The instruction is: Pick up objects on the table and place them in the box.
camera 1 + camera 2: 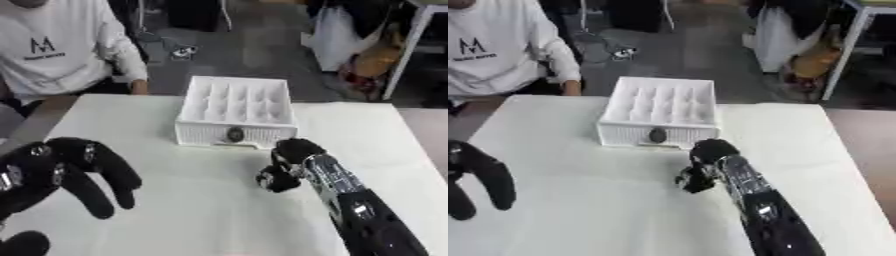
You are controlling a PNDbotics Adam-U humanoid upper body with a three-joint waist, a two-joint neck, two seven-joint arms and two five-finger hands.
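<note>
So the right hand [289, 165] is sitting just in front of the box [234, 107], near its front right corner, with the fingers curled down and in toward the table. It looks bunched up like it's closing on something, but I honestly can't see anything between the fingers, so whether it's got an object or is just balled up, I can't tell. The forearm runs back from it toward the lower right, away from the box.

The left hand [66, 172] is well off to the box's left and nearer the camera, hovering with fingers spread and hanging down, holding nothing. It's partly cut off at the picture's edge, more so in the right eye view.

The box itself is white, with a grid of little compartments inside, and sits at the far middle of the white table [175, 210]. Every compartment I can see looks empty. There's a small dark oval thing [235, 134] right at the box's front wall, and I can't work out if it's a loose object leaning there or part of the box.

Progress-wise, my guess is it's early days: nothing visibly in the box, and no other objects showing on the tabletop around it. If there's a piece to pick, it's either that dark oval or something hidden under the right hand.
</note>
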